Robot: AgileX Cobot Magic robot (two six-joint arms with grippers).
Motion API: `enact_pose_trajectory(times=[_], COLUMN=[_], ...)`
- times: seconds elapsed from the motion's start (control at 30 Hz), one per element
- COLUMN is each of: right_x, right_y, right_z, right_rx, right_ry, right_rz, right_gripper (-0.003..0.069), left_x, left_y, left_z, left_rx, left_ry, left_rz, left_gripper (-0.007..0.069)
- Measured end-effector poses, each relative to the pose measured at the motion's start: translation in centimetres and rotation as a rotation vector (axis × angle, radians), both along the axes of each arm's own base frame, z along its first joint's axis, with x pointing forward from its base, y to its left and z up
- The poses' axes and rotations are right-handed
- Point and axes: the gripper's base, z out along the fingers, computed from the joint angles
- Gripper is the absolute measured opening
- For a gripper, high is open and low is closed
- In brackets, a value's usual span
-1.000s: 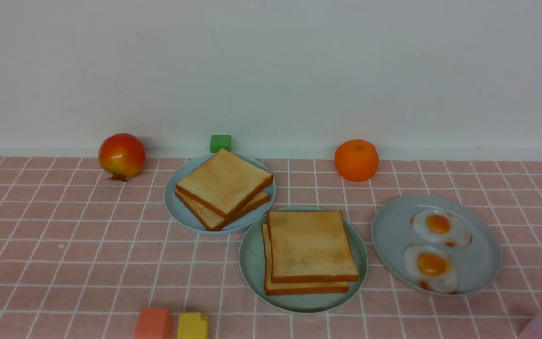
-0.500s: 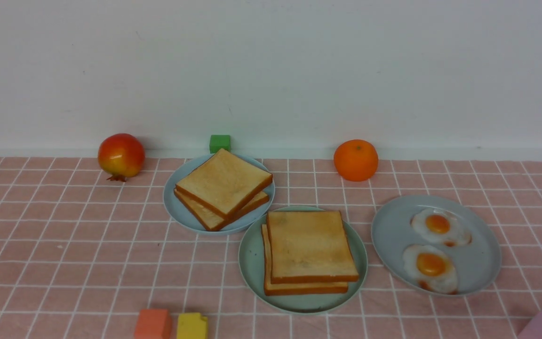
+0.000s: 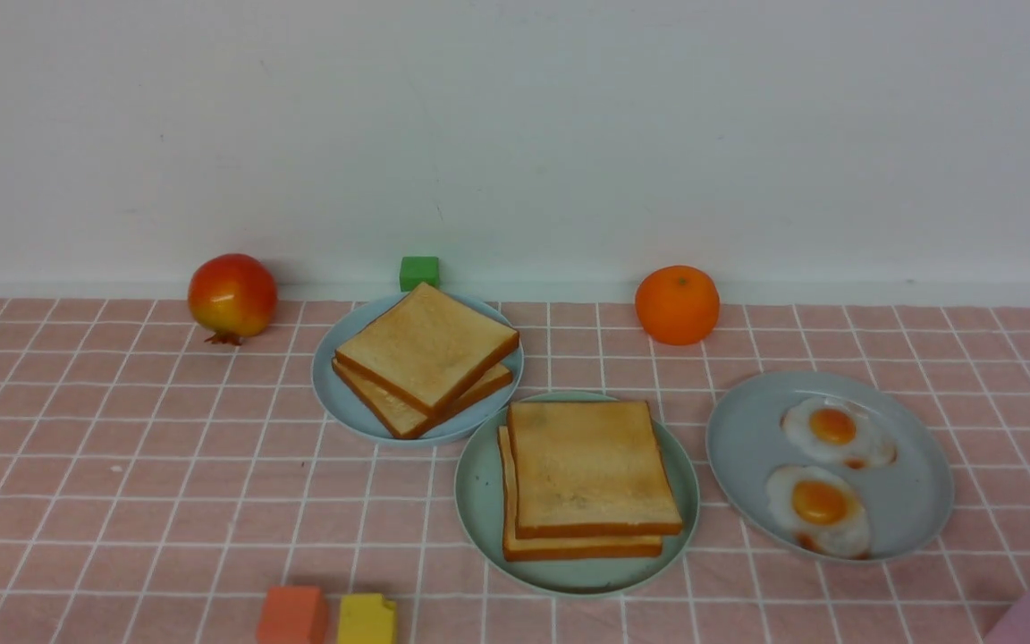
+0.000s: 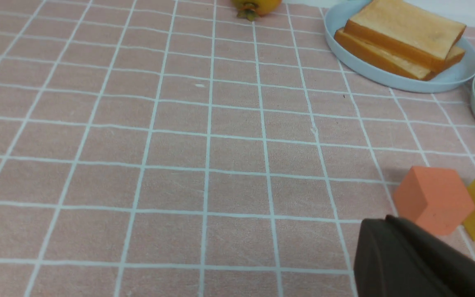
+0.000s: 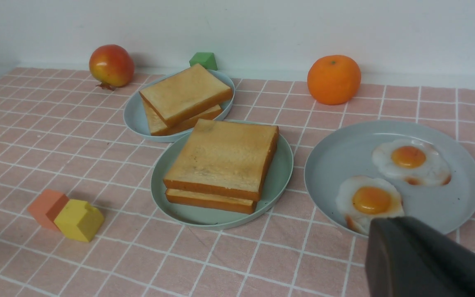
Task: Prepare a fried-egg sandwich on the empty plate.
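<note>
While our tabletop (image 3: 122, 501) carries everything, the mint-green plate (image 3: 479, 501) sits mid-width toward the near edge, holding the sandwich (image 3: 586, 465), two stacked toast slices whose egg we cannot see. Either side lie a grey-blue plate (image 3: 747, 447) with two eggs (image 3: 823, 505) and a toast pile (image 3: 426, 349). Both our left claw (image 4: 419, 264) and right claw (image 5: 423, 260) are pressed together, empty.

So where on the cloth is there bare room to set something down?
Widest bare patch: left of the toast plate, between pomegranate and orange block. Another lies right of the orange, behind the egg plate. Crowded: the middle, around the mint-green plate.
</note>
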Motion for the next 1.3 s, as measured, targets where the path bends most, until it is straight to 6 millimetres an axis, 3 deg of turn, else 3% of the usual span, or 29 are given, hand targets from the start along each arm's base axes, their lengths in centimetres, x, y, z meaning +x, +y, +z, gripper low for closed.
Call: enact_pose_trajectory(times=[0.87, 1.17, 1.3], right_x=[-0.3, 0.3, 0.1], right_y=[-0.1, -1.9, -1.9], right_z=[-0.3, 0.0, -1.7], right_rx=[-0.007, -0.242, -0.235], right_ry=[0.017, -0.113, -0.102], right_rz=[-0.005, -0.213, -0.217], right_gripper=[0.0048, 0.0056, 0.0062], left_x=[0.0, 0.0, 0.0], left_y=[0.3, 0.3, 0.3], left_z=[0.1, 0.1, 0.1], left_rx=[0.006, 0.006, 0.006], left_ry=[-0.008, -0.009, -0.009], left_rz=[0.050, 0.050, 0.050], left_gripper=[0.0012, 0.0013, 0.0013])
